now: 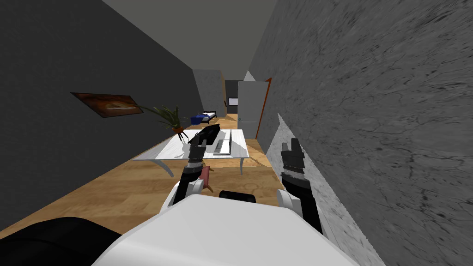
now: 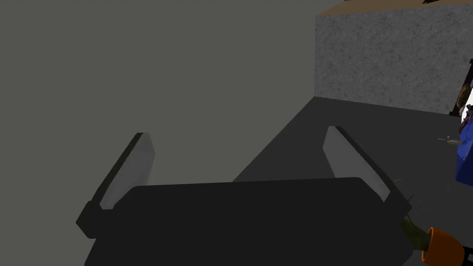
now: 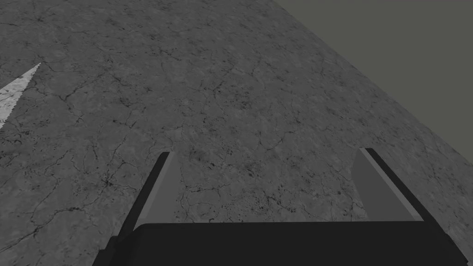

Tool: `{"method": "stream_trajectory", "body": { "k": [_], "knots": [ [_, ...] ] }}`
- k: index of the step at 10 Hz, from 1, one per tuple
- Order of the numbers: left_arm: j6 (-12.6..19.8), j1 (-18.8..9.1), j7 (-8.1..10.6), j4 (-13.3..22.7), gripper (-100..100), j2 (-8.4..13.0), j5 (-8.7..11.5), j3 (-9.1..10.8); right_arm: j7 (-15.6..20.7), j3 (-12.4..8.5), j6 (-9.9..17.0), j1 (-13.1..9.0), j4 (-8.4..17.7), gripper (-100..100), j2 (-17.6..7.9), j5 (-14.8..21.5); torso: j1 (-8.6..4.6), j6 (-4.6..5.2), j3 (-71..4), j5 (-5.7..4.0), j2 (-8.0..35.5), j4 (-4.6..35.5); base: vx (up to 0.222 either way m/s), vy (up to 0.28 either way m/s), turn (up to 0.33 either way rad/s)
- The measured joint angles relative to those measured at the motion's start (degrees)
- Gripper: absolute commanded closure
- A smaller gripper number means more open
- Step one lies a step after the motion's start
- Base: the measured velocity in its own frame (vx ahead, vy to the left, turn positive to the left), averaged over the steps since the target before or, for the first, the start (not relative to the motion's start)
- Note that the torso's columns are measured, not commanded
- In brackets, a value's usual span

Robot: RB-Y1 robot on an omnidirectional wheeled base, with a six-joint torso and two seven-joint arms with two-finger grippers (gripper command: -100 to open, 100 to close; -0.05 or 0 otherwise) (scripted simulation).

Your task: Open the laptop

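A light grey laptop [image 1: 223,144] lies on the white table [image 1: 166,150] ahead of me, towards the table's right side. I cannot tell how far its lid stands. My left gripper [image 1: 197,139] is raised over the table's near edge, just left of the laptop and apart from it. In the left wrist view the left gripper [image 2: 238,133] is open with nothing between its fingers. My right gripper [image 1: 292,144] is held up beside the grey wall on the right. The right gripper [image 3: 267,152] is open and empty.
A black object [image 1: 209,133] lies on the table left of the laptop. A plant in an orange pot [image 1: 174,122] stands at the table's far left corner. A reddish chair [image 1: 206,176] is tucked at the near edge. A mottled grey wall [image 1: 369,138] runs close on my right, and a grey door [image 1: 251,111] lies beyond the table.
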Motion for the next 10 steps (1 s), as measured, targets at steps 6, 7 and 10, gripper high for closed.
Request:
{"method": "stream_trajectory", "body": {
  "k": [6,7,10],
  "knots": [
    [0.00,0.00,0.00,-0.01,0,0.00,0.00,0.00,0.00,0.00,0.00,0.00,-0.01,0,0.00,0.00,0.00,0.00,-45.36,0.00,22.69,22.68,0.000,0.000,0.000],
    [0.00,0.00,0.00,-0.01,0,0.00,0.00,0.00,0.00,0.00,-0.01,0.00,-0.02,0,0.00,0.00,0.00,0.00,-53.81,0.00,26.93,26.91,0.000,0.000,0.000],
    [-0.01,0.00,0.00,-0.02,-100,0.00,0.00,0.00,0.00,0.00,-0.01,0.00,-0.02,0,0.00,0.00,0.00,0.00,-79.19,0.00,39.62,39.60,0.005,-0.004,0.000]
  ]
}}
